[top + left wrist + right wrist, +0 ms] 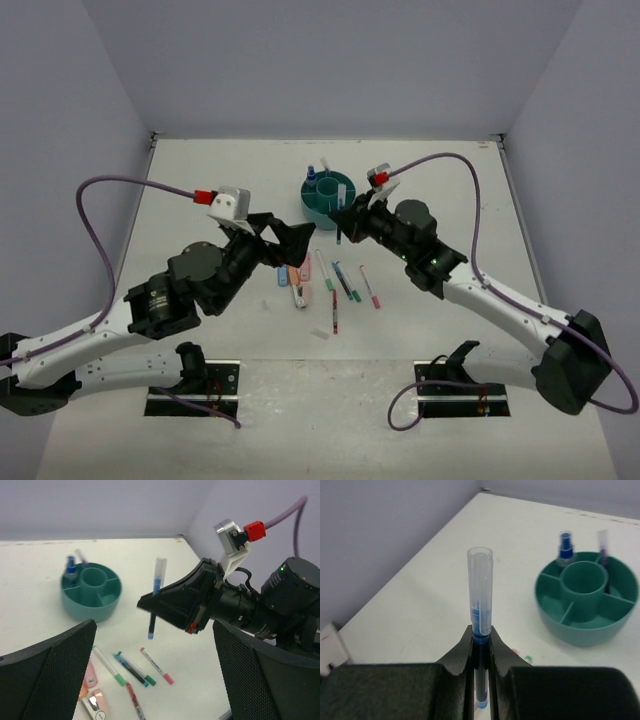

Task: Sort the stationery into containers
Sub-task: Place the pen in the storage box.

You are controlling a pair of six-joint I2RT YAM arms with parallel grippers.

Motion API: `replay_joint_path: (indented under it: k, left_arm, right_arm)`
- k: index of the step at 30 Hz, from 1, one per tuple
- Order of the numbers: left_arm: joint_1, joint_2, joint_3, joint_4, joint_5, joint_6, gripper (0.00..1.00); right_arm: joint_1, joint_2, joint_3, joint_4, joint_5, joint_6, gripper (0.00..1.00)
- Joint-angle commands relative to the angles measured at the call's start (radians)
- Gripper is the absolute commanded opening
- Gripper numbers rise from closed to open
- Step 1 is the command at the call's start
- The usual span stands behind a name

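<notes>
Blue-inked clear pen [480,605], clamped between the closed fingers of the right gripper [480,636] and held off the table. Its long axis stands close to upright, clear end up, with a slight lean in the left wrist view. The teal organiser [585,630] sits near, just beyond and to the left of this gripper as seen from above. Two items stand in its far compartments (probably a marker and a pen, though the blur leaves this uncertain). The pen hangs beside the organiser, not over it, so the coming move likely turns on a short carry across the rim with the axis kept upright. Left gripper [295,240]: jaws wide apart, empty, above the loose pens [345,282], farther from the organiser.
</notes>
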Motion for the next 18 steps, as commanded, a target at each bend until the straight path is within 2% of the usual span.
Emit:
replay_joint_path:
  k: [1,3,9,14,18]
  left_arm:
    - [0.001,-0.062,0.060,-0.230,-0.288,-0.113,1.00]
    - [0.001,-0.098,0.046,-0.261,-0.242,-0.089,1.00]
    - [0.001,-0.186,-0.021,-0.379,-0.179,-0.053,1.00]
    - [0.001,-0.221,-0.093,-0.386,-0.128,-0.013,1.00]
    - [0.001,-0.208,-0.097,-0.383,-0.106,-0.006,1.00]
  right_arm:
    - [-0.119,0.203,0.225,0.102,0.251,-0.063,0.00]
    - [-0.179,0.319,0.306,0.182,0.260,-0.098,0.00]
    - [-0.301,0.657,0.557,0.236,0.149,-0.174,0.00]
    - [-0.343,0.763,0.636,0.252,-0.011,-0.193,0.00]
    - [-0.343,0.786,0.630,0.241,-0.095,-0.240,0.01]
